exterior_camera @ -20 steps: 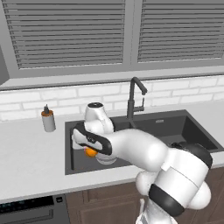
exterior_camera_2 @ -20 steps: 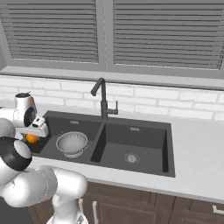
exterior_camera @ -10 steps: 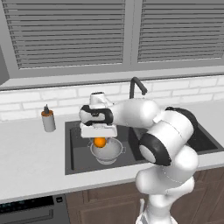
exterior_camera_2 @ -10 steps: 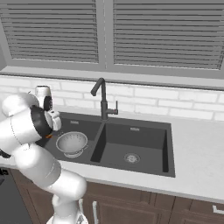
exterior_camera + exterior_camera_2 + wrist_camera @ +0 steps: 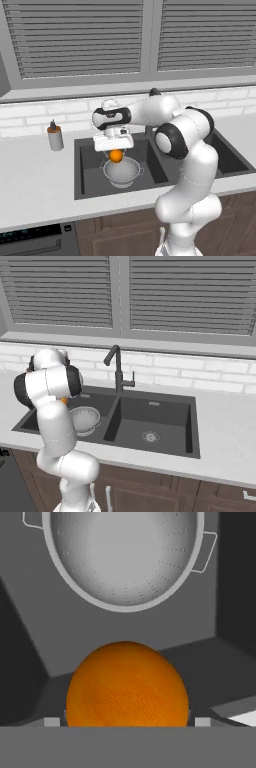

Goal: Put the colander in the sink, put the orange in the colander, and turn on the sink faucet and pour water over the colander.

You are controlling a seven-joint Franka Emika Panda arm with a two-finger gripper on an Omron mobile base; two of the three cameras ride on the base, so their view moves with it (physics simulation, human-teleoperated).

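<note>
The hand (image 5: 116, 151) pinches the orange (image 5: 116, 156) at frame centre, above the colander (image 5: 122, 171), which sits upright, mouth up, in the sink's (image 5: 90, 172) left basin.

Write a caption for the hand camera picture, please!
The claw holds the orange above the empty colander sitting in the sink.

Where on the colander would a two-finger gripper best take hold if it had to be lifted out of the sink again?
On the rim, coming straight down. The colander sits upright in the left basin of the sink, its thin rim facing up and clear all round. One finger inside and one outside would likely pinch it, away from the two small side handles, which look too slim. The gripper holds the orange now.
</note>
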